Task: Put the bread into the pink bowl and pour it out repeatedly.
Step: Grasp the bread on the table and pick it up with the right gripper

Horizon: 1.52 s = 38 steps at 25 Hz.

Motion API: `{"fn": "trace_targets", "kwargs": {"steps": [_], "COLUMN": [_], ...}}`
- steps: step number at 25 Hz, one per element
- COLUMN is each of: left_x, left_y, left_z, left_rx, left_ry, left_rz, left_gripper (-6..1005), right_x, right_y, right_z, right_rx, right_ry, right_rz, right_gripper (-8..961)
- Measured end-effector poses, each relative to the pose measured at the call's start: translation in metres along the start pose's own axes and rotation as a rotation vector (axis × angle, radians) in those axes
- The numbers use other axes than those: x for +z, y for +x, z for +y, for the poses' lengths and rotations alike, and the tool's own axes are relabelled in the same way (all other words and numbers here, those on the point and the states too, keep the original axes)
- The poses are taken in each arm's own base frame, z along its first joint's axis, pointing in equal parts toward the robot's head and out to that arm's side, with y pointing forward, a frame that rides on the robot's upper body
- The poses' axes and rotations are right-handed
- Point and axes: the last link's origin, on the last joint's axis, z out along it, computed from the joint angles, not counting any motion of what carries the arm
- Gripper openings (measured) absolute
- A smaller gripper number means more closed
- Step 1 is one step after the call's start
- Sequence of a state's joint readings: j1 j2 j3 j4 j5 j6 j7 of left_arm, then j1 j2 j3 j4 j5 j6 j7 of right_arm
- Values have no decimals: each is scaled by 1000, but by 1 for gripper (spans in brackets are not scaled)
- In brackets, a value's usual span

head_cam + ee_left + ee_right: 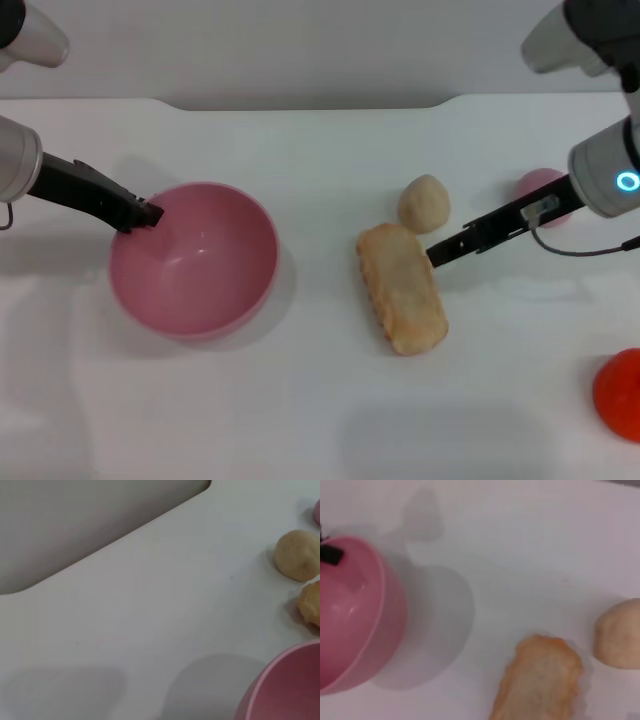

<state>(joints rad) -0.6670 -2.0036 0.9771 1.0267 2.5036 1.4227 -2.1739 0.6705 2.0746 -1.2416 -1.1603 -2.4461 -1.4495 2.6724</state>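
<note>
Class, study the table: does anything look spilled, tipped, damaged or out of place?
Nothing stands out. The round glossy pink plastic bowl sits upright and empty, held at its rim by the left gripper. The ridged tan toy bread lies flat beside the right gripper.

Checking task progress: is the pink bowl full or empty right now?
Empty. The pink bowl sits upright with a bare interior; the bread lies on the table beside it.

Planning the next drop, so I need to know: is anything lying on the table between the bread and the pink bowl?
Nothing visible does. The bread lies on bare white table to the right of the pink bowl. The beige lump sits behind the bread, off that path. The left pincer is at the bowl's rim.
</note>
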Motion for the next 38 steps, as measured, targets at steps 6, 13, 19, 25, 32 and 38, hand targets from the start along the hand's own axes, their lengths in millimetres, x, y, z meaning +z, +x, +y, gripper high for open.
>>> {"fn": "trace_targets", "kwargs": {"steps": [6, 13, 19, 25, 32, 38], "left_x": [2, 4, 6, 6, 6, 8], "left_y": [1, 1, -2, -6, -6, -6], "left_z": [2, 5, 7, 6, 6, 8], "left_rx": [15, 32, 36, 35, 35, 40], "left_ry": [-3, -10, -14, -8, -9, -15], "left_rz": [-8, -23, -36, -49, -50, -55], "left_gripper": [48, 48, 49, 49, 49, 49], "right_x": [6, 24, 29, 30, 35, 41], "right_y": [6, 15, 24, 28, 33, 35], "right_z": [0, 4, 1, -2, -3, -1], "right_rx": [56, 67, 89, 106, 122, 127], "right_ry": [-39, -60, -57, -56, -64, -80], "right_rz": [-41, -5, -2, -2, 19, 22], "right_gripper": [508, 504, 501, 498, 494, 491]}}
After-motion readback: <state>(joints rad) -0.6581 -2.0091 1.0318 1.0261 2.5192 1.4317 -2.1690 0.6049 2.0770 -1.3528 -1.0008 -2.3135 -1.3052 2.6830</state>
